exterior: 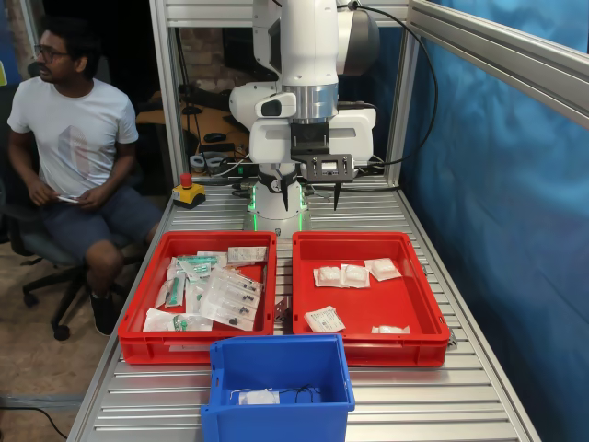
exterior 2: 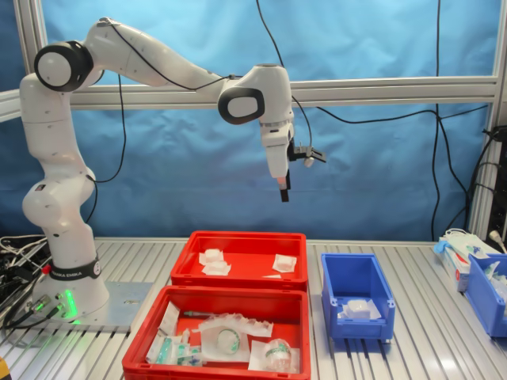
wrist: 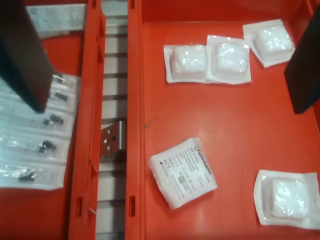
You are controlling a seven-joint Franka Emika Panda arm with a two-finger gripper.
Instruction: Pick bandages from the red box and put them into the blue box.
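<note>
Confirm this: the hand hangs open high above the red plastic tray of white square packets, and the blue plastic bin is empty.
Not empty: in the first exterior view the blue plastic bin already holds a white packet. The rest stands: the hand hangs open high above the red plastic tray of white square packets.

Slatted metal table (exterior: 442,396), two red trays (exterior: 363,345) (exterior: 198,345), blue bin (exterior: 276,405)

Blue curtain (exterior 2: 380,166) behind aluminium frame (exterior 2: 396,89), ribbed metal table (exterior: 433,405), seated man (exterior: 78,157) on office chair.
</note>
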